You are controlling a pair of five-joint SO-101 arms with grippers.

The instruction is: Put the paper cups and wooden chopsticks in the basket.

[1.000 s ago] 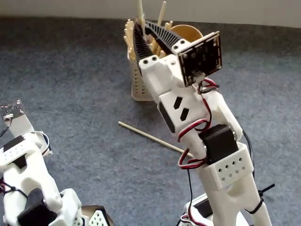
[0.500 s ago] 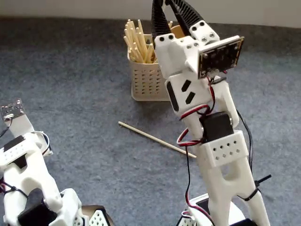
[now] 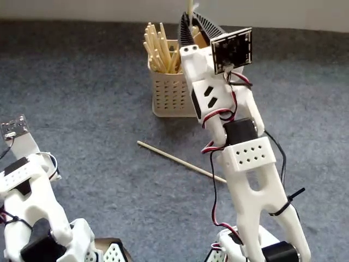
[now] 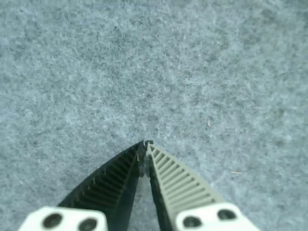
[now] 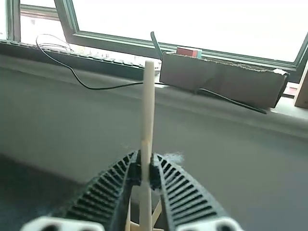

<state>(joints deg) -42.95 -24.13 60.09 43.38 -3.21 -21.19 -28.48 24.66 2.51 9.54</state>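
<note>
Above the basket (image 3: 170,98), the right gripper (image 5: 144,174) pinches an upright chopstick (image 5: 147,110); the left gripper (image 4: 146,145) is pressed together

Grips a wooden chopstick (image 5: 147,110) upright at the tips of the right gripper (image 5: 145,171), most of its length standing clear beyond the ribbed fingers (image 5: 187,197). Far behind: a grey wall (image 5: 57,120), a window ledge (image 5: 110,65) bearing a cardboard box (image 5: 221,84), a black cable (image 5: 91,86) trailing across.

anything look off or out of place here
One wooden chopstick lies loose on the carpet, between the basket and the arms, apart from the bundle standing inside it. The right gripper holds a second chopstick upright.
</note>
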